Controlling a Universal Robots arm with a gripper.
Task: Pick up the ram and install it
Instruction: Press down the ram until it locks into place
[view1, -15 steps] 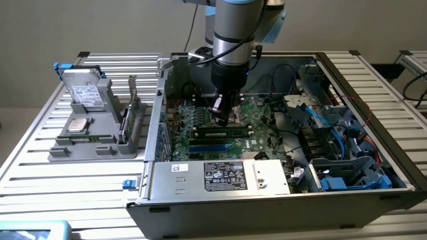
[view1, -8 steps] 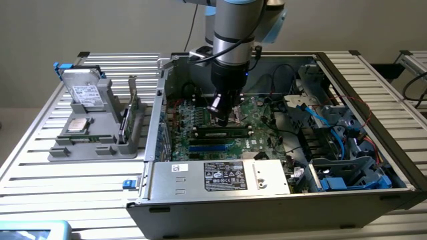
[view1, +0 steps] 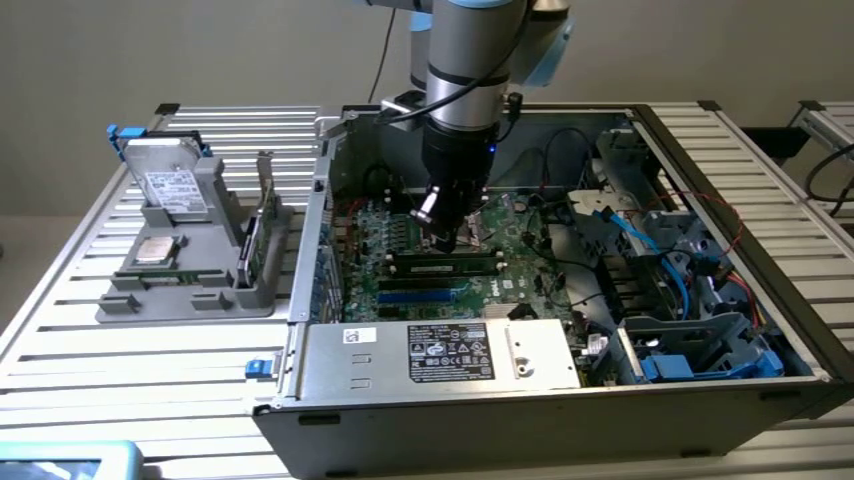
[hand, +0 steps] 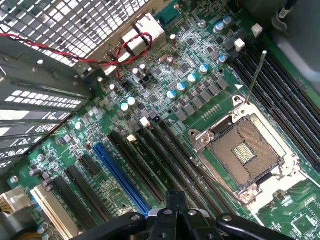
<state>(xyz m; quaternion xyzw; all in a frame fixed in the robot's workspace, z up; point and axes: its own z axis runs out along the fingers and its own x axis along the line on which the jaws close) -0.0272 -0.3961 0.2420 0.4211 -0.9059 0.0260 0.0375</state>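
Note:
A slim green stick with dark chips, the ram (view1: 447, 267), sits along a black slot with white end clips on the motherboard (view1: 400, 235) inside the open computer case. My gripper (view1: 445, 243) hangs just behind and above it, over the board, fingers shut with nothing between them. In the wrist view the shut gripper (hand: 175, 201) hovers above long black slots (hand: 165, 165) beside the empty processor socket (hand: 245, 150). Another bank of black slots (hand: 285, 95) lies on the socket's far side; no stick sits in them.
A grey tray (view1: 127, 303) at the exterior view's left holds a hard drive (view1: 174, 185), a square silver chip (view1: 154, 250), a thin green strip (view1: 167, 277) and a card on edge (view1: 267, 225). Cables (view1: 627, 240), a drive cage (view1: 694, 350) and the power supply (view1: 447, 352) crowd the case.

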